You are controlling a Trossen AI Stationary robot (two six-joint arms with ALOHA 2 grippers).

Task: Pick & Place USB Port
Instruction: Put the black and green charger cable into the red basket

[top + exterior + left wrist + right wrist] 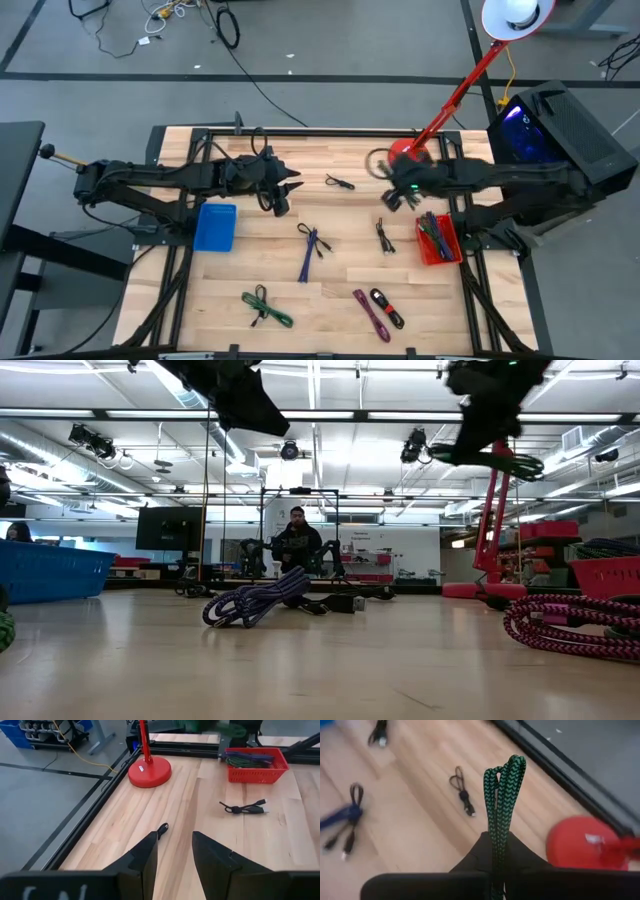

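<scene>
on the light wooden slatted table [340, 290], the blue plastic bin [215, 227] sits at the far left and serves as the landmark here. just beyond the bin and a little to its right, the left gripper [283, 192] hangs above the wood with its two dark fingers [145, 862] parted and nothing between them; the left wrist view shows bare boards in the gap. right of the bin and nearer the front edge lies a green braided cable bundle [265, 307]. further right of the bin, at about its own depth, a blue and purple coiled cable [311, 247] rests flat, and beyond it a small black cable [339, 182] lies near the far rail. right again, toward the front edge, a magenta cable [367, 312] lies just beside a black usb device with a red mark [385, 306]. another thin black cable [385, 238] lies further right at mid depth. well right of the bin, the right gripper [392, 193] is raised off the table with its fingers clamped on a green and black braided usb cable [501, 805], whose looped end sticks out past the fingertips. just beyond it stands the round red lamp base [408, 154]. farthest from the bin, at the table's right edge, a red mesh basket [438, 240] holds several cables.
</scene>
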